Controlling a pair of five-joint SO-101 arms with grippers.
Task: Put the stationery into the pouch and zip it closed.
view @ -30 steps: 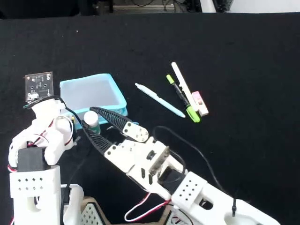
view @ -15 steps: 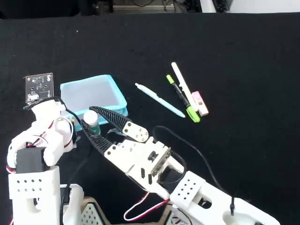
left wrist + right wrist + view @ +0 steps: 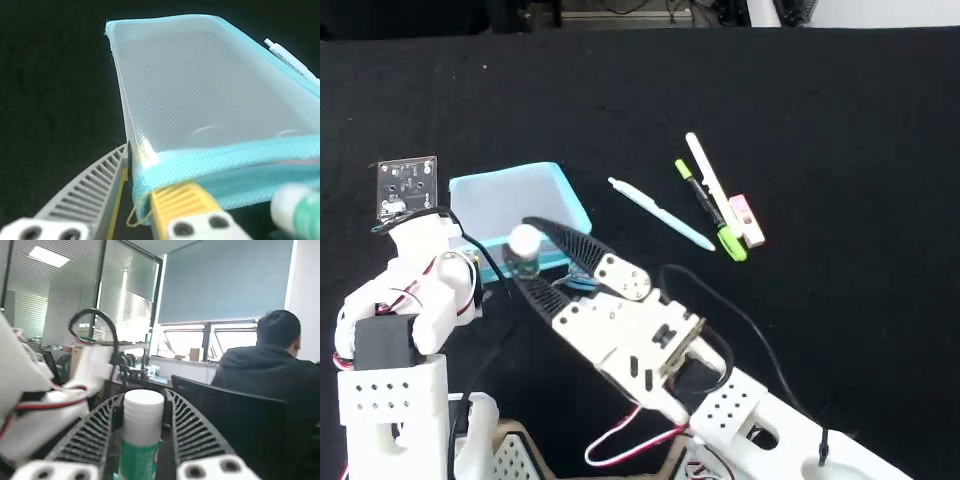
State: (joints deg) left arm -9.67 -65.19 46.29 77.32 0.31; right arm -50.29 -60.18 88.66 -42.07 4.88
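Note:
The light blue mesh pouch point(image 3: 510, 200) point(image 3: 210, 95) lies at the left of the black table. My left gripper point(image 3: 478, 266) point(image 3: 138, 167) is shut on its near corner, pinching the blue edge band. My right gripper point(image 3: 527, 256) point(image 3: 142, 402) is shut on a glue stick point(image 3: 525, 248) point(image 3: 141, 435) with a white cap and green body, held upright at the pouch's near edge; the glue stick point(image 3: 295, 215) sits just beside the zip band. To the right lie a pale blue pen point(image 3: 660, 213), a green and black marker point(image 3: 710, 210), a white pen point(image 3: 710, 178) and a pink eraser point(image 3: 745, 218).
A small circuit board point(image 3: 404, 186) stands beside the pouch on the left arm's side. The left arm's white body point(image 3: 50, 405) is close in front of my right gripper. The table's far and right parts are bare black cloth point(image 3: 840, 120).
My right gripper has carried the glue stick up and slightly right, against the pouch's near edge, and tilted it more upright. The pouch's near edge has shifted a little. The left arm stays put.

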